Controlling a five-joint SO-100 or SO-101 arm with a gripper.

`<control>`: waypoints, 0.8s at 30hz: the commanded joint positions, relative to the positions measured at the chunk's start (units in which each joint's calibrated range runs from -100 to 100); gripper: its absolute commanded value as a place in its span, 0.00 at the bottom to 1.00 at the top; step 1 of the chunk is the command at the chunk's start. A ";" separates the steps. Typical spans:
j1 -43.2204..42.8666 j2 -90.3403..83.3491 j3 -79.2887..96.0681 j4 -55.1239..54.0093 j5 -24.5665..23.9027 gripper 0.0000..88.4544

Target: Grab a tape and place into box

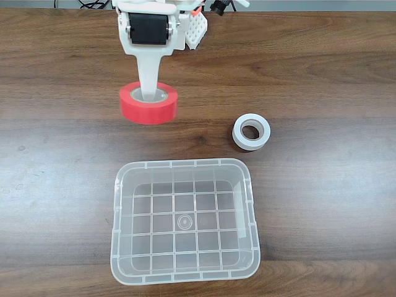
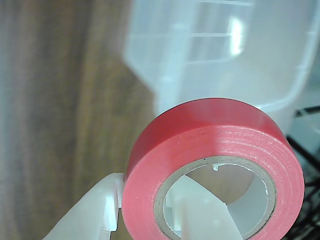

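So the gripper [image 1: 148, 94] has the red tape [image 1: 149, 103] pinched by its wall: in the wrist view one white finger [image 2: 200, 212] sits inside the core hole and the other finger [image 2: 102, 205] presses on the outside of the roll, so it's closed on the tape, not open. In the fixed view the roll sits in the upper left of centre, and it looks a bit blurred, so I'd guess it's off the table [image 1: 322, 68] or just leaving it, can't swear to that.

The clear box [image 1: 184, 221] is in the lower middle of the fixed view, well apart from the tape. A white tape roll [image 1: 251, 132] lies right of centre, near the box's upper right corner.

For this step I'd say: lift high enough to clear the box rim, carry straight down-frame toward the middle of the grid bottom, and keep away from the white roll. Grip is on one wall only, so move smooth, no jerks, or the roll could swing or slip. Open only once it's over the centre.
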 commanded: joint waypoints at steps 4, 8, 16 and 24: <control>-3.68 15.79 -26.16 0.15 -2.41 0.03; -5.58 25.29 -36.67 0.15 -2.41 0.03; -7.63 42.10 -49.28 -0.28 -2.94 0.03; -8.73 54.81 -56.29 -0.62 -3.68 0.03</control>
